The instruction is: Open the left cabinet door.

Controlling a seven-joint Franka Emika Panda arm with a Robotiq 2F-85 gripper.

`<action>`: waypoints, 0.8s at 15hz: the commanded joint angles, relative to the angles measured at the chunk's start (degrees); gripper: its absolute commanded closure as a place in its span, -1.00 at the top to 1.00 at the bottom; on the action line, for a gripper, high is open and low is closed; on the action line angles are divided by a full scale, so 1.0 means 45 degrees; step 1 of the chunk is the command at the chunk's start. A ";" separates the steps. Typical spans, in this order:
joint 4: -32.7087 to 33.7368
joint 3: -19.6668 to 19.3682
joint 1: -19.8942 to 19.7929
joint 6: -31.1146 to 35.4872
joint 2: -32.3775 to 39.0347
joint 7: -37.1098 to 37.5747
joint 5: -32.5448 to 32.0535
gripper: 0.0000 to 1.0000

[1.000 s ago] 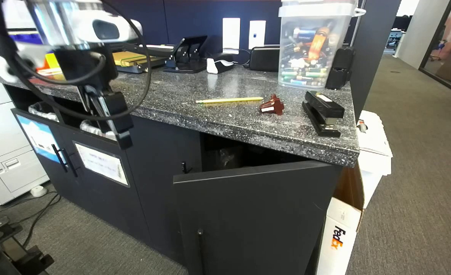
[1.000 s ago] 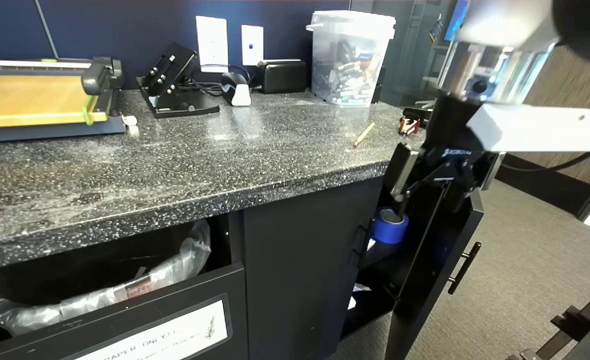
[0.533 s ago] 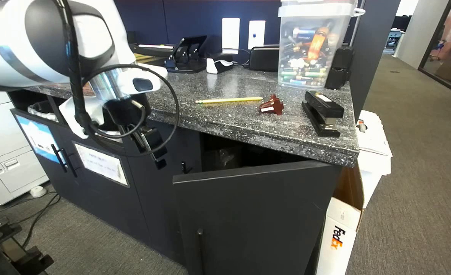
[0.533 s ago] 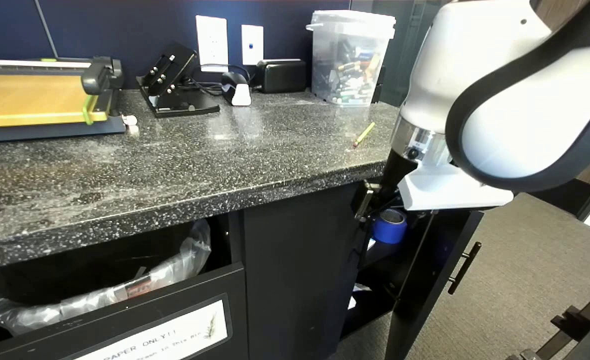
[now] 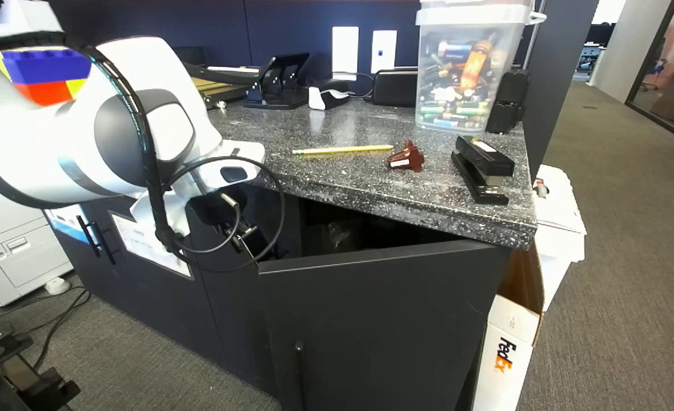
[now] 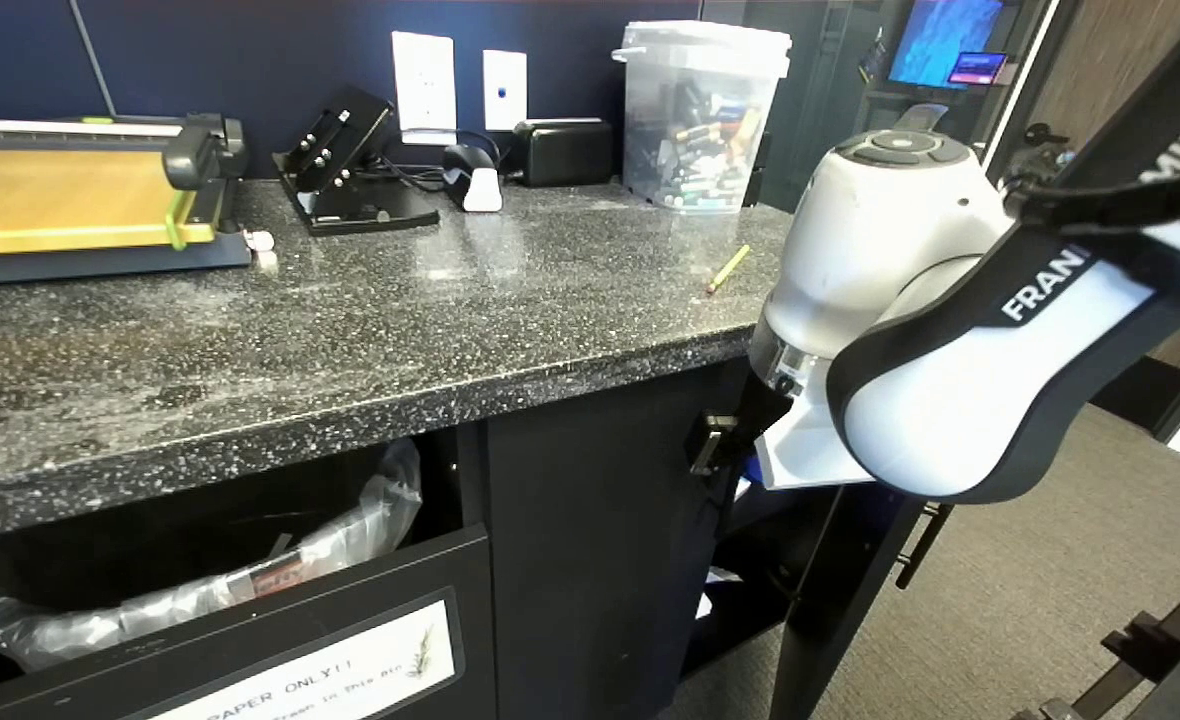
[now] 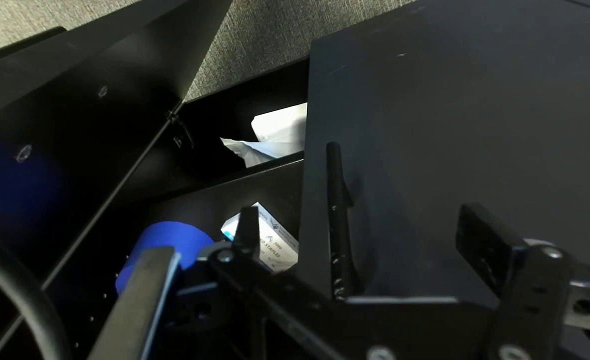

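A: How is the pincer (image 7: pixel 361 225) standing?

B: With its two fingers (image 7: pixel 487 245) standing well apart; the wrist view is showing that plainly.

A: Is it gripping the pull (image 7: pixel 336 200)?

B: The thin black pull is showing between the fingers, with a gap on either side in that view. Whether either finger is touching it, I cannot tell; the depth is not coming across.

A: And where is the left cabinet door (image 7: pixel 475 125) sitting?

B: It is sitting just behind the pull, which is running close along its edge. It is looking closed. In both exterior views it is sitting next to an open door (image 5: pixel 382 319), and in an exterior view the pincer is hanging near that edge, lower than the top of the speckled surface (image 6: pixel 350 330).

A: What is resting inside, beside it?

B: A blue roll (image 7: pixel 187 237) and a small white box (image 7: pixel 277 247) lettered STAPLES are sharing a shelf (image 7: pixel 275 187), and some white pieces (image 7: pixel 280 130) are lying lower down.

A: And up on the surface?

B: A yellow pencil (image 5: pixel 342 149) is lying near a dark red staple remover (image 5: pixel 406 158), and a black stapler (image 5: pixel 485 157) is resting closer to the end. Behind them a clear bucket (image 5: pixel 468 16) of small mixed items (image 5: pixel 454 85) is standing, and farther back white wall plates (image 5: pixel 345 51) are showing against the dark blue wall (image 5: pixel 291 28).
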 commanded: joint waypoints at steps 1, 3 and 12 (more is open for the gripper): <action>0.0845 -0.0799 0.0779 0.0736 0.1100 0.0112 0.0939 1.00; 0.1134 -0.1065 0.1018 0.0873 0.1507 0.0095 0.1421 1.00; 0.2110 -0.2034 0.1870 0.1267 0.2752 0.0165 0.2563 -0.20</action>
